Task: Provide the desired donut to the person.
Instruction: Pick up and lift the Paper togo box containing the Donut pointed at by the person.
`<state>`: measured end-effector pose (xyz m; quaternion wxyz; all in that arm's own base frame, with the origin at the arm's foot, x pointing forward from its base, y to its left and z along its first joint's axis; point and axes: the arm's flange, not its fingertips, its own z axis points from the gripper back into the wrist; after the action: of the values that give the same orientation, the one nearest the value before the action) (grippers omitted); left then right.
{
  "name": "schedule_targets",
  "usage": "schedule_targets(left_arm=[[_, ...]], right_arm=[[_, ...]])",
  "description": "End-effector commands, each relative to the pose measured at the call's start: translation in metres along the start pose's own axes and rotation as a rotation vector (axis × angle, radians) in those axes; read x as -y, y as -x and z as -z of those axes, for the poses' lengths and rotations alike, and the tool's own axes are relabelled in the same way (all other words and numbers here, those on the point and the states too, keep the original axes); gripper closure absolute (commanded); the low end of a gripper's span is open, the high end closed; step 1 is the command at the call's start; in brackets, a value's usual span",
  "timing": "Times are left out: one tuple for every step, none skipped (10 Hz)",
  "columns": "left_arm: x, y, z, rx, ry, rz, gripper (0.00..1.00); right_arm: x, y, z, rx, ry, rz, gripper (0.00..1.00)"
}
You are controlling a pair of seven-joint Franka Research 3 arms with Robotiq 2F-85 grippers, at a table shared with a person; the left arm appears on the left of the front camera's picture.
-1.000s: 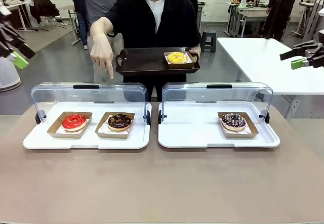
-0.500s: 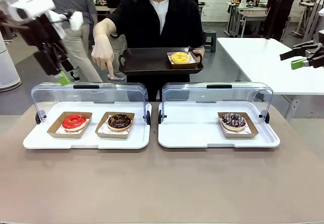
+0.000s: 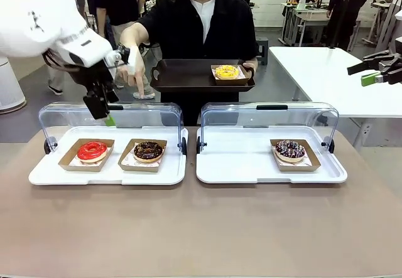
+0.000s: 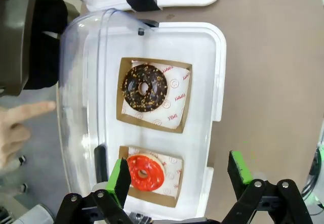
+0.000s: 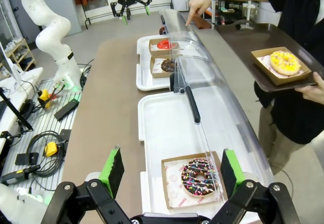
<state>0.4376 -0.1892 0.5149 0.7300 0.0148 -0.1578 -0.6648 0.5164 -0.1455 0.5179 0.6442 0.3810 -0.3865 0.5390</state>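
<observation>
Person's hand (image 3: 130,71) pointed down over left case, so chocolate donut (image 3: 148,150) was the pick I reckon. It sat in brown card tray (image 3: 129,164) on white tray (image 3: 113,176), just beside red donut (image 3: 92,150), with clear cover (image 3: 69,118) arched over far side. Left gripper (image 4: 179,171) hovered above, jaws wide, nothing held. Right gripper (image 5: 172,171) off to side, jaws wide too. Donut looked light and soft with sticky icing, easy to squash, so I'd pinch stiff card tray rim instead

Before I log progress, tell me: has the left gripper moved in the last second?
Yes. The left gripper has swung right and down from the picture's left edge to just above the left cover.
</observation>
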Motion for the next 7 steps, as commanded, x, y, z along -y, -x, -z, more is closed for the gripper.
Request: schedule_targets(left_arm=[[0.014,0.000,0.014,0.000,-0.049,0.049,0.00],[0.019,-0.002,0.020,0.011,-0.069,0.074,0.00],[0.019,-0.001,0.019,0.017,-0.061,0.075,0.00],[0.017,0.005,0.010,0.065,-0.009,0.054,0.00],[0.017,-0.009,0.021,0.013,-0.039,0.052,0.00],[0.017,-0.009,0.021,0.013,-0.039,0.052,0.00],[0.017,-0.009,0.021,0.013,-0.039,0.052,0.00]], right_arm=[[0.000,0.000,0.001,-0.001,0.003,0.007,0.00],[0.000,0.000,0.001,-0.001,0.003,0.007,0.00],[0.000,0.000,0.001,-0.001,0.003,0.007,0.00],[0.000,0.000,0.001,-0.001,0.003,0.007,0.00],[0.000,0.000,0.001,-0.001,0.003,0.007,0.00],[0.000,0.000,0.001,-0.001,0.003,0.007,0.00],[0.000,0.000,0.001,-0.001,0.003,0.007,0.00]])
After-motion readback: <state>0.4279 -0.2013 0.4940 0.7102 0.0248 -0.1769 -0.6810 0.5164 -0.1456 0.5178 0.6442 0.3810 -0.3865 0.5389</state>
